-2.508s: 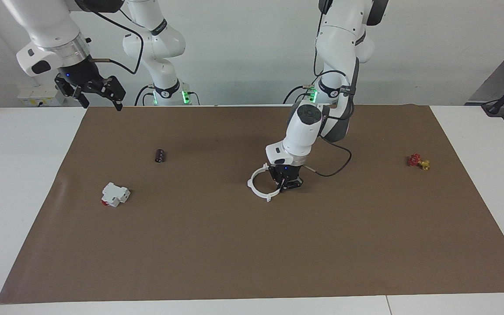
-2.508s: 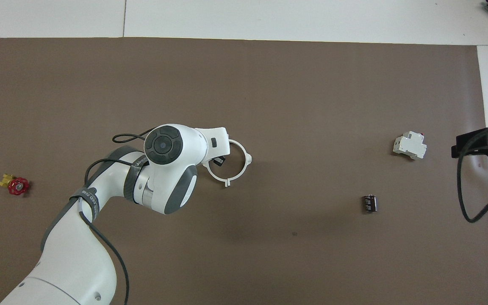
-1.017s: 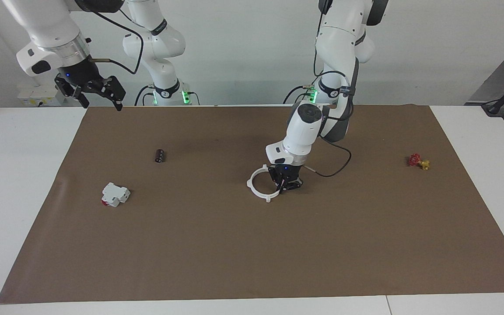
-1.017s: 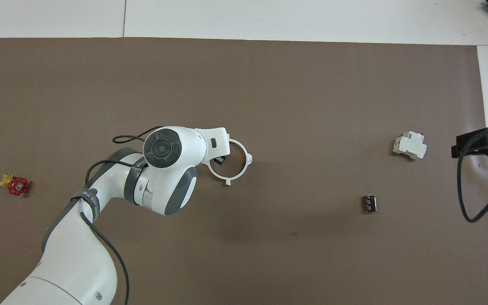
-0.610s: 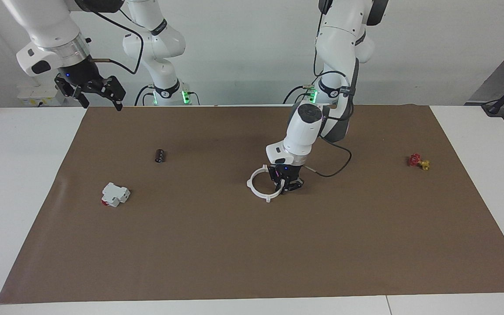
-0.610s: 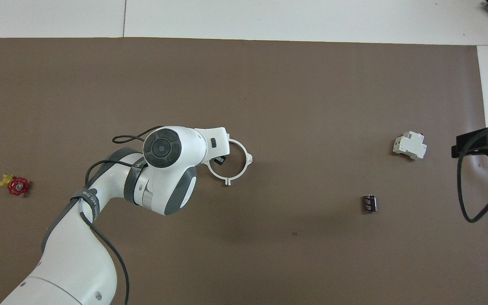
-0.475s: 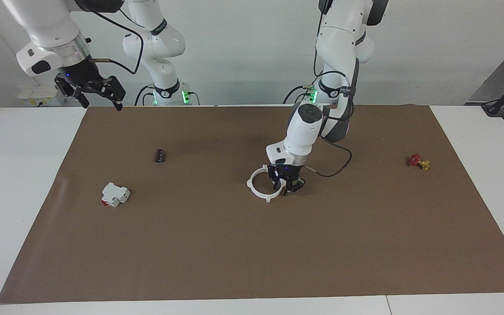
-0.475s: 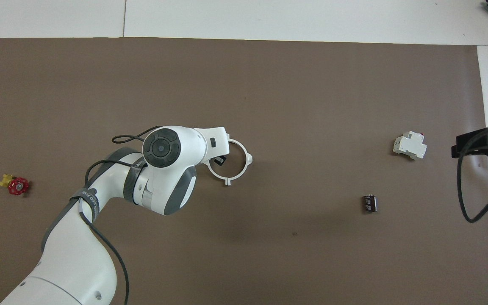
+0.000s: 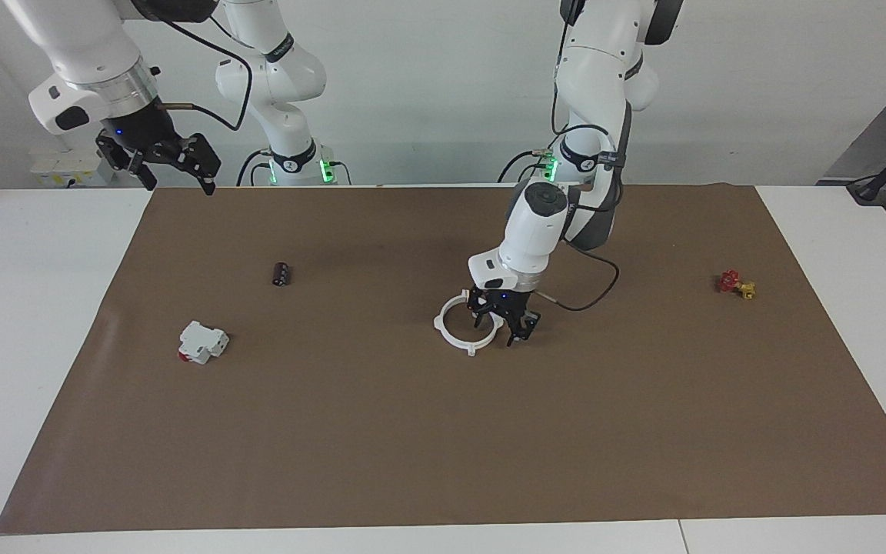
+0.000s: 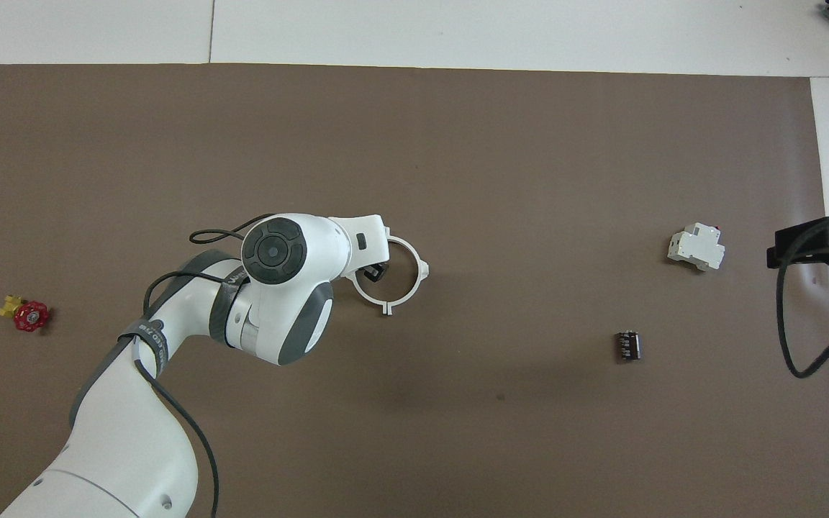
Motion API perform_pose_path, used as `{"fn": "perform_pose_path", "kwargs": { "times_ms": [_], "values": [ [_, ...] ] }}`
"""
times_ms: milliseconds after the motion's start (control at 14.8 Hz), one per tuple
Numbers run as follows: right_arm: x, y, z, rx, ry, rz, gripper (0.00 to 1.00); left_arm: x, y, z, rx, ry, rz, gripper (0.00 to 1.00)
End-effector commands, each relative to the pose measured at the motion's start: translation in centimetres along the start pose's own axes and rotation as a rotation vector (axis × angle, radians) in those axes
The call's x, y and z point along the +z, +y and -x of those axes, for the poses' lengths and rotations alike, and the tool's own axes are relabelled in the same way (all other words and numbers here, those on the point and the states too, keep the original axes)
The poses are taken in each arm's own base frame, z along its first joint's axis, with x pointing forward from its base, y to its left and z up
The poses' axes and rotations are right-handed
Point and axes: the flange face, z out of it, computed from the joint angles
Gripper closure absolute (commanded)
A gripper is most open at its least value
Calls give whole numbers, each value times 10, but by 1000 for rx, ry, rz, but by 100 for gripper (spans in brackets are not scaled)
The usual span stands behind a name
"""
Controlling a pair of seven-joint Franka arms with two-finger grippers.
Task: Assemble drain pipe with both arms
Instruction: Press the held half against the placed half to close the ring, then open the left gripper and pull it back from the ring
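The drain pipe (image 9: 452, 344) lies as one flat white ring with small tabs on the brown mat (image 9: 443, 446), near the middle of the table. My left gripper (image 9: 498, 332) hangs low over the ring's rim on the side toward the left arm's end. It is open, with one finger inside the ring and one outside, and holds nothing. In the overhead view the left wrist hides most of that gripper, and only a black finger (image 10: 373, 272) shows inside the drain pipe (image 10: 416, 282). My right gripper (image 9: 174, 165) waits open and raised over the mat's side edge at the right arm's end.
A white blocky part with a red end (image 9: 202, 342) and a small black cylinder (image 9: 281, 273) lie toward the right arm's end. A small red and yellow valve (image 9: 735, 284) lies toward the left arm's end. White table (image 9: 28, 323) borders the mat.
The left gripper, which was shut on the ring's rim, has opened and let it go. The ring stays flat on the mat. The right arm has not moved.
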Motion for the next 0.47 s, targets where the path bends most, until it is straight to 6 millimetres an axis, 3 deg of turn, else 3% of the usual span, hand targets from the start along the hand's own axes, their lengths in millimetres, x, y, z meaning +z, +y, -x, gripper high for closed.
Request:
{"fn": "perform_pose_path", "kwargs": {
  "times_ms": [0,136,407],
  "values": [
    [-3,7,0,-2,12,-15,0,-25,1,1,-45,4,-9,13],
    [-3,7,-1,0,13,-12,0,-47,-3,3,-91,-27,-4,0],
    [-2,9,-2,5,7,-7,0,-81,-32,18,-183,-122,1,0]
  ]
}}
